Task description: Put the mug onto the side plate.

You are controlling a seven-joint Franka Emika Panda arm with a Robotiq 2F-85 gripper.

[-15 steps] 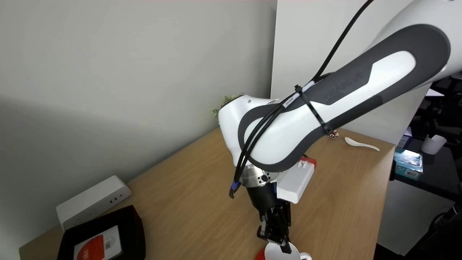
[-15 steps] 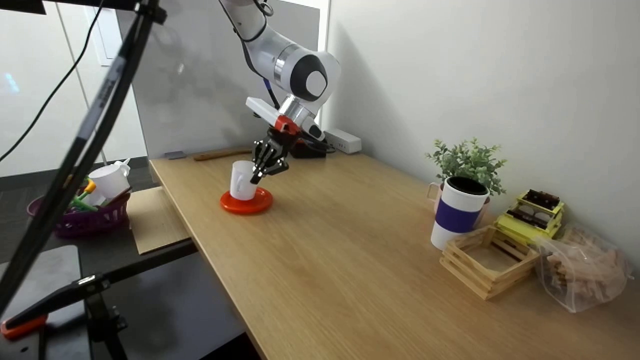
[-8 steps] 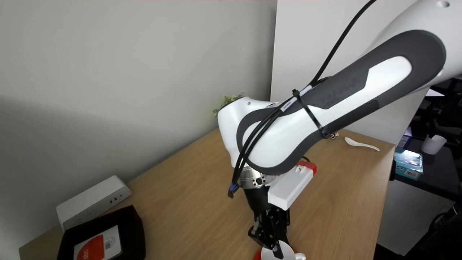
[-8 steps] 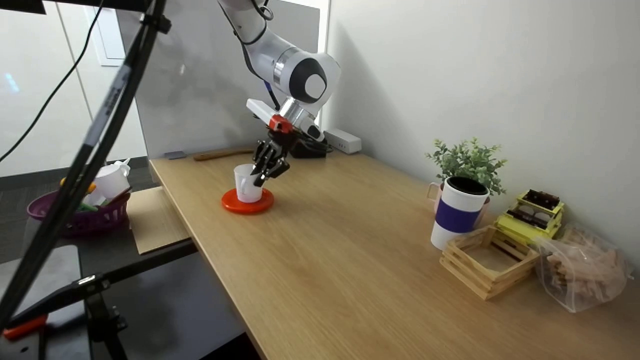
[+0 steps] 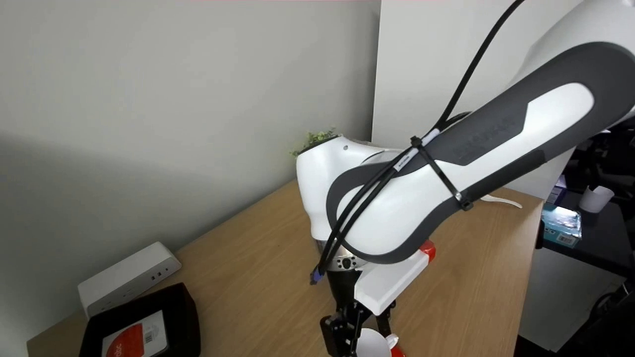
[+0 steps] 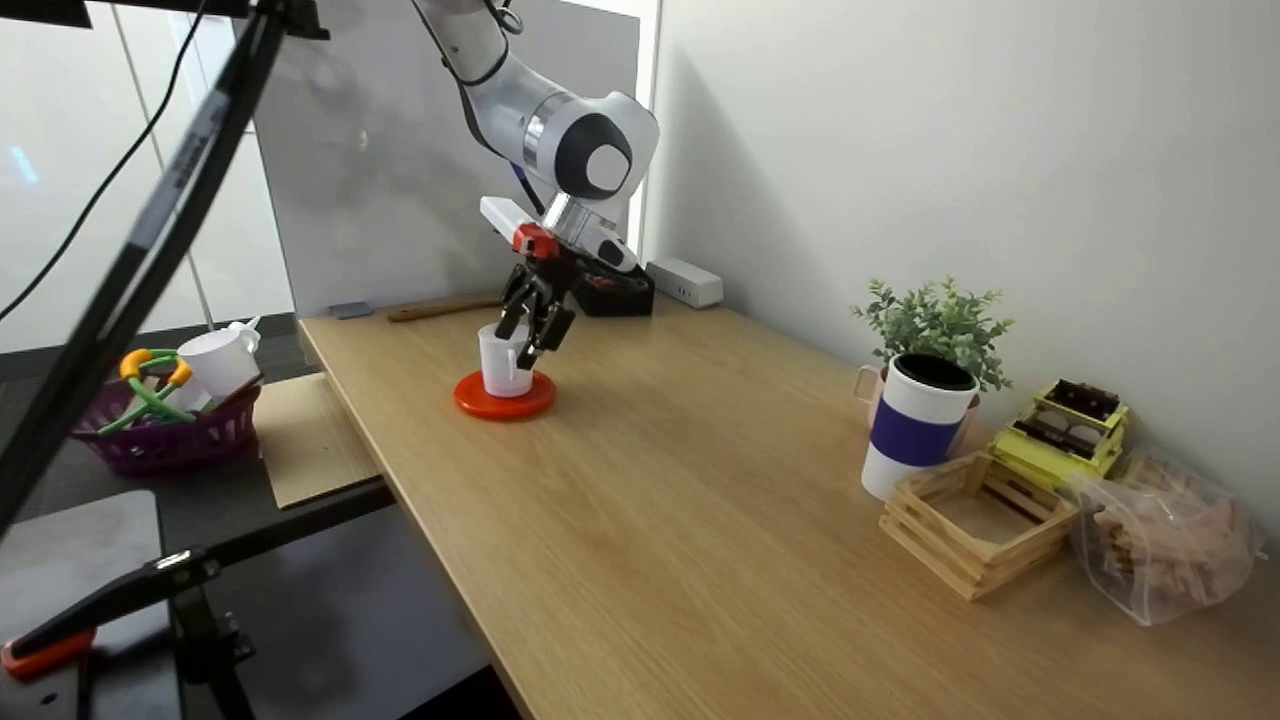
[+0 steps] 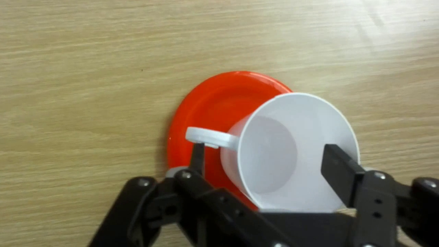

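The mug [image 6: 503, 368], small and white, stands upright on the red side plate [image 6: 475, 405]. From above, in the wrist view, the mug [image 7: 267, 154] covers one part of the side plate [image 7: 219, 99], its handle pointing left. My gripper [image 7: 264, 150] is open, its fingers wide apart. One finger [image 7: 337, 168] overlaps the mug's mouth near the rim; whether it touches the wall I cannot tell. Outside the mug, below the handle, is the opposite finger [image 7: 197, 159]. In an exterior view the frame's lower edge cuts off the mug [image 5: 372, 344].
A black tray [image 5: 186, 310] and a white power strip [image 5: 129, 277] lie along the wall. Farther along stand a potted plant [image 6: 940, 320], a blue-banded cup [image 6: 910, 435], a wooden crate [image 6: 935, 545] and a plastic bag [image 6: 1170, 540]. The table edge [image 6: 430, 545] runs near the plate.
The fingers have spread from being closed at the mug's rim. Mug and plate have shifted slightly together, rightward in an exterior view, and the arm has moved a little.
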